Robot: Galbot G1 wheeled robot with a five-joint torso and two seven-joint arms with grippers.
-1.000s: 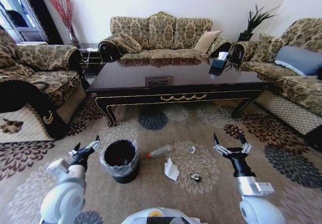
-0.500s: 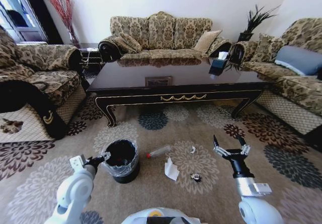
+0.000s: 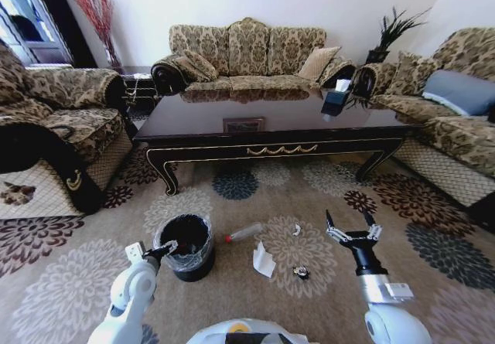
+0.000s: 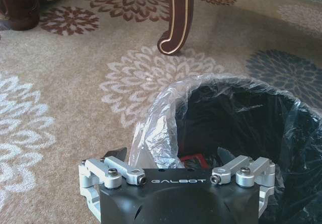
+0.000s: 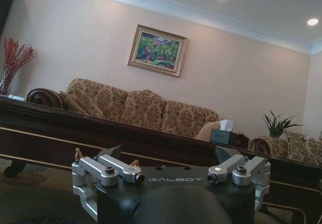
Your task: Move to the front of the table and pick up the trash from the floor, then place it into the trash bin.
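The robot is standing before the table (image 3: 271, 124) with collection outstanding — bottle (image 3: 246, 232), crumpled paper (image 3: 263, 260), scrap (image 3: 296, 229) and dark bit (image 3: 301, 272) are lying on the floor (image 3: 433, 282) beside the trash bin (image 3: 184, 245), the left gripper (image 3: 165, 249) is hovering at its rim, and the right gripper (image 3: 352, 228) is hanging above the carpet — both with jaws spread and empty.

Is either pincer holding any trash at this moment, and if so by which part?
Nothing is held. The left pincer is open at the trash bin rim; the right pincer hangs open above the floor.

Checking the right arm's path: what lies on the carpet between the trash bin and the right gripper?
Head view: bottle, crumpled paper, white scrap, dark bit.
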